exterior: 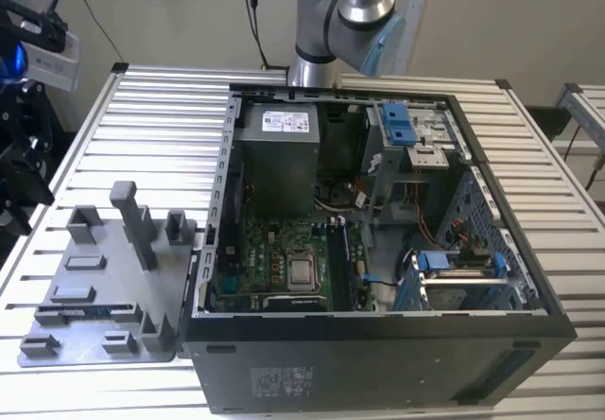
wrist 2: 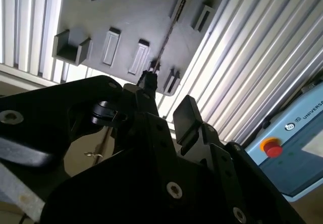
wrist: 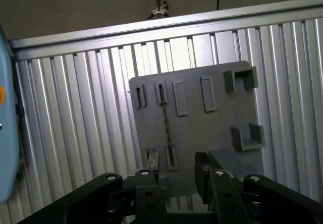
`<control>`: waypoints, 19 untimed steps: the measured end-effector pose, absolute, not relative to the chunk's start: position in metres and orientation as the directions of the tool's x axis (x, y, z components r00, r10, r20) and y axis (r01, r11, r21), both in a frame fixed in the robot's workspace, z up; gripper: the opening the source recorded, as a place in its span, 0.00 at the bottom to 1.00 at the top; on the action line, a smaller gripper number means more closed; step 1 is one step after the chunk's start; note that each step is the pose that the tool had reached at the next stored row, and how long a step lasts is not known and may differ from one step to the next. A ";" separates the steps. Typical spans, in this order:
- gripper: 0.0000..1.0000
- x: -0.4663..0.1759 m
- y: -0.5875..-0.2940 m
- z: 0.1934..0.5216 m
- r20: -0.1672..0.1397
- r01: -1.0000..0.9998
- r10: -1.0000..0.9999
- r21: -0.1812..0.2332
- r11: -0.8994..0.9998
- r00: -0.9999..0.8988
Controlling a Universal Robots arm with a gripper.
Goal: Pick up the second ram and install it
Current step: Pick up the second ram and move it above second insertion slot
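The second ram (wrist: 165,125) is a thin dark stick standing on edge in two slots of the grey plastic holder (wrist: 202,133). It also runs as a dark line across the holder (wrist 2: 101,12) in the second wrist view, ram (wrist 2: 165,40). In the exterior view the ram (exterior: 95,310) lies low along the holder's (exterior: 104,269) near side. My gripper (wrist: 176,166) hangs above the holder, open, nothing between its black fingers (wrist: 151,166). In the second wrist view the gripper (wrist 2: 166,98) lines up over one end of the ram, apart from it.
An open black PC case (exterior: 378,344) lies on the ribbed aluminium table (exterior: 161,117), motherboard (exterior: 274,259) and power supply (exterior: 279,150) exposed. The holder sits against its side on the exterior view's left. A pale blue box with a red button (wrist 2: 272,147) stands off the table.
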State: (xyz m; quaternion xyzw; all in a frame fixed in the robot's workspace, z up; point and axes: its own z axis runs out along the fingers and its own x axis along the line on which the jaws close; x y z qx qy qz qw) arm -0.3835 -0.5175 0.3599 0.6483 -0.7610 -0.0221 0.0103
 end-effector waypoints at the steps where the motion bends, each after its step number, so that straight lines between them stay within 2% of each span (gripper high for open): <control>1: 0.42 -0.384 -0.518 0.359 -0.013 -0.986 -0.987 0.047 0.157 -0.158; 19: 0.42 -0.384 -0.518 0.343 -0.013 -0.989 -0.990 0.051 0.139 -0.140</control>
